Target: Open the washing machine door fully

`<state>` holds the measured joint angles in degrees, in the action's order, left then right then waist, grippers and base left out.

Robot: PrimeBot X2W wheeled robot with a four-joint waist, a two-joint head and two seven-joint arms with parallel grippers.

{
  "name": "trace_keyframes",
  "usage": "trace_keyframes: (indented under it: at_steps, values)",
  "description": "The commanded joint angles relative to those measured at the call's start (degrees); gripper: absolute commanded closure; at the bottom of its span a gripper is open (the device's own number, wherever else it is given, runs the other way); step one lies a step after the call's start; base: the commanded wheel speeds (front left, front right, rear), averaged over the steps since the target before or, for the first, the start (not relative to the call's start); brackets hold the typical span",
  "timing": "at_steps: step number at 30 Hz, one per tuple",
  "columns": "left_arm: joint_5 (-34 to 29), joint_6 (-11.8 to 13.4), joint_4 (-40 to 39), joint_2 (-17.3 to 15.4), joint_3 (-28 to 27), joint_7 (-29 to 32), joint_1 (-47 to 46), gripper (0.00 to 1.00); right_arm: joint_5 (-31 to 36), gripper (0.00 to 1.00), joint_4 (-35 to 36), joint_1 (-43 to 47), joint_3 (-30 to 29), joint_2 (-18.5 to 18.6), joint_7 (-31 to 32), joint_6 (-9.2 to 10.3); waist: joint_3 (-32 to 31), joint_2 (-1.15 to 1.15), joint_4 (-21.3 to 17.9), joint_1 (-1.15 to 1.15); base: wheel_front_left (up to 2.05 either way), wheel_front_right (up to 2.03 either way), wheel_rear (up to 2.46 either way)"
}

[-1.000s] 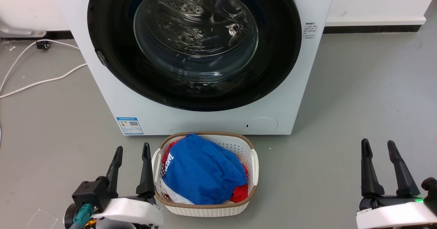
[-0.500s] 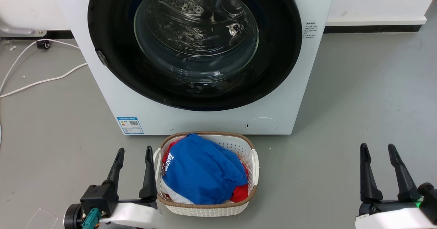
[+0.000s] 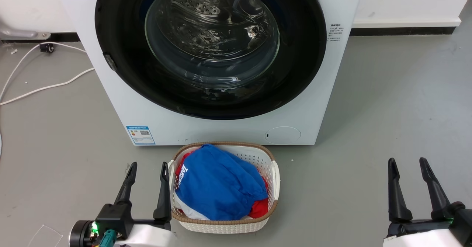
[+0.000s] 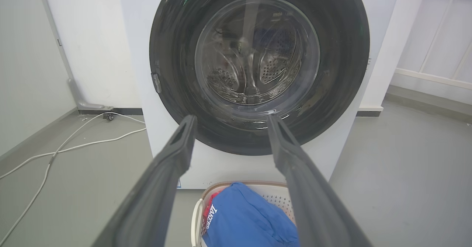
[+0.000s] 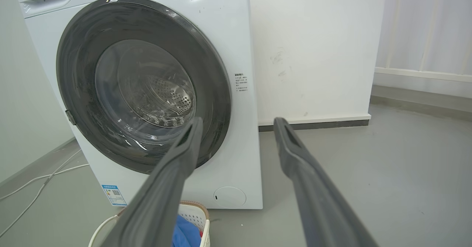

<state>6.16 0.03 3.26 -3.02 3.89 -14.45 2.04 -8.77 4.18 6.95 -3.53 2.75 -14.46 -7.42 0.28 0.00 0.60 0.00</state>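
The washing machine door (image 3: 210,48) sits shut, flush against the front of the white washing machine (image 3: 221,131) and directly behind a laundry basket (image 3: 275,177) heaped with blue and red clothes (image 3: 217,184). The left tool (image 3: 149,164) hangs just beside the basket's left rim, fingers spread and empty. The right tool (image 3: 407,160) is spread too, well off to the basket's right. A white cable (image 3: 48,88) trails over the grey floor (image 3: 387,110).

1. You see the right gripper (image 5: 238,123) with its fingers spread wide apart.
2. The washing machine door (image 5: 143,86) sits shut beyond the view-left finger.
3. The basket (image 5: 194,213) peeks out beside that finger's base.
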Motion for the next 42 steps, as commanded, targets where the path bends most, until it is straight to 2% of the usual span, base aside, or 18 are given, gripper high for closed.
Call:
trace_keyframes:
  at_steps: [1,5,18,31,32,33,34,39,42]
  values:
    - [-0.9,0.0,0.0,0.1,0.1,-0.5,0.5,0.00,0.7,0.00,0.6,0.4,0.0,0.2,-0.5,-0.12,0.0,0.00,0.0,0.00,0.00,0.00,0.00]
    - [-2.4,0.2,0.3,0.2,0.1,-0.9,0.7,0.00,1.9,0.00,0.5,0.7,0.1,0.2,-0.9,-0.06,0.0,0.00,0.1,0.00,0.00,0.00,0.00]
    - [-1.0,0.6,1.2,0.2,0.1,-0.8,0.8,0.00,0.0,0.00,-0.5,0.7,0.1,0.2,-0.8,-0.06,0.0,0.00,0.1,0.00,0.00,0.00,0.00]
    - [-2.4,1.4,1.7,0.2,-0.1,-0.8,0.7,0.00,-0.3,0.00,-1.4,0.6,0.2,0.2,-0.8,-0.06,0.1,0.00,0.1,0.00,0.00,0.00,0.00]
    - [-2.3,1.4,1.8,0.2,-0.1,-0.8,0.7,0.00,-0.4,0.10,-1.4,0.5,0.1,0.2,-0.8,-0.06,0.1,0.00,0.1,0.00,0.00,0.00,0.00]
    - [-2.3,1.4,1.8,0.2,-0.2,-0.8,0.7,0.00,-0.4,0.63,-1.4,0.5,0.0,0.2,-0.8,-0.06,0.1,0.00,0.1,0.00,0.00,0.00,0.00]
    - [-2.3,1.5,1.8,0.2,-0.2,-0.8,0.7,0.00,-0.3,1.00,-1.6,0.6,0.2,0.2,-0.8,-0.07,0.1,0.00,0.1,0.00,0.00,0.00,0.00]
    - [-2.1,1.5,1.9,0.2,-0.2,-0.8,0.8,0.00,-4.7,1.00,-1.9,0.5,0.0,0.2,-0.8,-0.06,0.0,0.00,0.0,0.00,0.00,0.00,0.00]
    - [-2.0,1.4,2.0,0.2,-0.3,-0.8,0.9,0.00,-13.9,1.00,-3.2,0.3,1.0,0.2,-0.7,-0.07,0.0,0.00,0.0,0.00,0.00,0.00,0.00]
